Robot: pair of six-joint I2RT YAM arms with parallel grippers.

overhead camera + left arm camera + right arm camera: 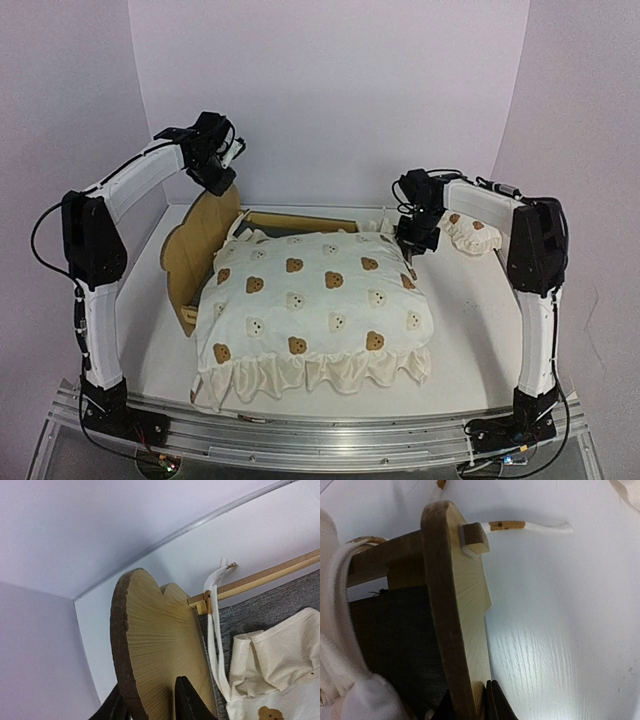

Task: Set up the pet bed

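The pet bed [195,245] lies across the table, its tall curved headboard [160,645] at the left and its grey felt base [270,605] mostly under a big cream bear-print cushion [315,310]. My left gripper [215,180] sits on the headboard's top edge. In the left wrist view the left gripper [152,705] has one dark finger on each face of the board. At the bed's right end, my right gripper [415,240] straddles the low wooden end board [465,605]. In the right wrist view the right gripper [470,705] has its fingers on both sides.
A small bear-print pillow [470,235] lies on the table just right of my right gripper. White tie strings [212,610] hang over the bed's far rail [260,577]. Another tie string [530,526] trails on the table past the end board. White walls stand close behind and at both sides.
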